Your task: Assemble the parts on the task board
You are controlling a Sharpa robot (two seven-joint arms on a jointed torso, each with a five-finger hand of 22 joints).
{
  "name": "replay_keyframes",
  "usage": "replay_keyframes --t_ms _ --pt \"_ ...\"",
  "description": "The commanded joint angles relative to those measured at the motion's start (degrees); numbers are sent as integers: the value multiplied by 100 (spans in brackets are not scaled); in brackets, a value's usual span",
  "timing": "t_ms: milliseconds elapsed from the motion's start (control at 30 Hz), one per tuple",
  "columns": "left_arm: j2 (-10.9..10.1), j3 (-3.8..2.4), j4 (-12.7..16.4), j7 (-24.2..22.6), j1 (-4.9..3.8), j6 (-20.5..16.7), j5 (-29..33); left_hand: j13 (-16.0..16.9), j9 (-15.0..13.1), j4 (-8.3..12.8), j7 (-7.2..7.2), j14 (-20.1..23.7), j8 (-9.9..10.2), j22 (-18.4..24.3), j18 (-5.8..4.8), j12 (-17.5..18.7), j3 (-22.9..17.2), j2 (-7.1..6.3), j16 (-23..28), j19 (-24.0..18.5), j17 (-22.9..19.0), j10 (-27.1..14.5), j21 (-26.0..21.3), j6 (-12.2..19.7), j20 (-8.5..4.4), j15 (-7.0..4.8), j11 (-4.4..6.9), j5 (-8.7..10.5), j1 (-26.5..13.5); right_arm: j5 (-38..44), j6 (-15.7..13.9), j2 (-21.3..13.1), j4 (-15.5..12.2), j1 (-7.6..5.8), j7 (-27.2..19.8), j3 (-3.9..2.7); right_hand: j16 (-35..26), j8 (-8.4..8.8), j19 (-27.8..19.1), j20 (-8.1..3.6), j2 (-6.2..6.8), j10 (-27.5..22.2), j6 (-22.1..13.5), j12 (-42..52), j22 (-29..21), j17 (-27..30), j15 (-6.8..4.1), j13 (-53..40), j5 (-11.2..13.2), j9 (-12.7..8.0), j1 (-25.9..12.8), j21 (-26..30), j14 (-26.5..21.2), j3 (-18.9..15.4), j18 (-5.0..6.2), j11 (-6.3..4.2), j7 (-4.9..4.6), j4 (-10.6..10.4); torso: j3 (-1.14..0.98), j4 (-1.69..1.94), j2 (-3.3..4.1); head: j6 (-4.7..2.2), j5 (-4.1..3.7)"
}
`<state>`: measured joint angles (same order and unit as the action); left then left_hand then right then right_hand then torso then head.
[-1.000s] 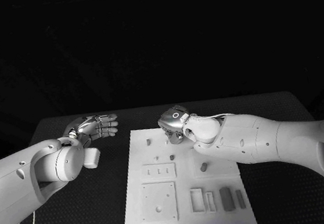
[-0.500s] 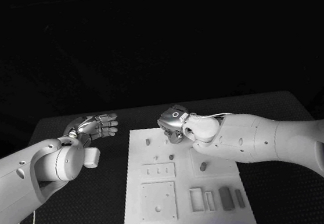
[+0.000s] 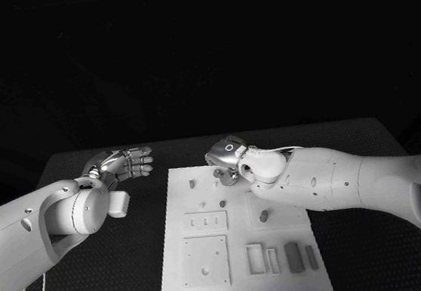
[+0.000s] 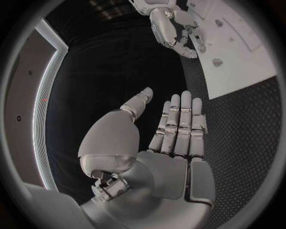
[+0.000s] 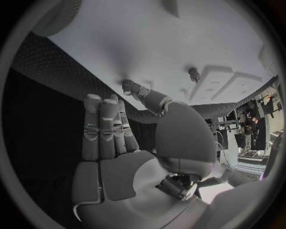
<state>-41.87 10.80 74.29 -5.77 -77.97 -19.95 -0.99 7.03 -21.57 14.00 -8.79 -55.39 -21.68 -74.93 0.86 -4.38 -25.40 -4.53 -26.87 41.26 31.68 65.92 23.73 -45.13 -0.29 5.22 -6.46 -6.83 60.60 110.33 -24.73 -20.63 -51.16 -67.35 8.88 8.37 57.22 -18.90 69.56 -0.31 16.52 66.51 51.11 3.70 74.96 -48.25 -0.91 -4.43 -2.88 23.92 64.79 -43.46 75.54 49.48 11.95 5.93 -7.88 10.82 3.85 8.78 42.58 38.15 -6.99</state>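
Your right robot hand (image 3: 229, 162) has barely shifted over the task board's (image 3: 221, 266) far edge, fingers straight and empty, near a peg (image 5: 127, 86); your left robot hand (image 3: 120, 165) stays open beside the board.

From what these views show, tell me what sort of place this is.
Probably a robotics test bench: a white task board with small parts on a black table, dark backdrop, left hand and right hand over it.
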Motion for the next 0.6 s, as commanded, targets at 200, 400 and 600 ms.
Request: replay_keyframes --t_ms 200,400,600 --pt "9 -6 -7 -46 -7 54 -14 10 -3 41 2 -1 24 -125 95 35 -3 -7 31 -31 11 -23 32 25 12 40 7 19 -33 -130 -214 -140 -155 1 -39 0 13 10 -33 -6 35 -16 -20 23 60 13 46 9 13 11 -22 17 4 -38 305 9 -23 -5 1 3 2 -10 -20" --pt "-41 -6 -20 -51 -7 96 -16 10 -6 42 2 -1 22 -125 95 35 -4 -7 33 -32 12 -24 33 21 12 40 8 20 -34 -652 -394 -461 -524 -43 -244 -168 39 -6 -13 -13 50 28 -14 41 67 13 51 9 13 21 -49 2 14 -83 305 15 -30 8 -2 -14 0 -48 -16" --pt "-76 -8 -24 -89 -8 128 -21 24 -20 50 -14 -1 14 -125 98 17 -15 0 42 -35 22 20 38 -5 12 40 13 18 -27 -1306 -245 -937 -944 -216 -517 -594 81 -69 -16 -16 50 241 42 127 86 21 17 -29 14 63 -207 -22 3 -390 305 -21 -27 89 -15 -41 9 -128 -46"
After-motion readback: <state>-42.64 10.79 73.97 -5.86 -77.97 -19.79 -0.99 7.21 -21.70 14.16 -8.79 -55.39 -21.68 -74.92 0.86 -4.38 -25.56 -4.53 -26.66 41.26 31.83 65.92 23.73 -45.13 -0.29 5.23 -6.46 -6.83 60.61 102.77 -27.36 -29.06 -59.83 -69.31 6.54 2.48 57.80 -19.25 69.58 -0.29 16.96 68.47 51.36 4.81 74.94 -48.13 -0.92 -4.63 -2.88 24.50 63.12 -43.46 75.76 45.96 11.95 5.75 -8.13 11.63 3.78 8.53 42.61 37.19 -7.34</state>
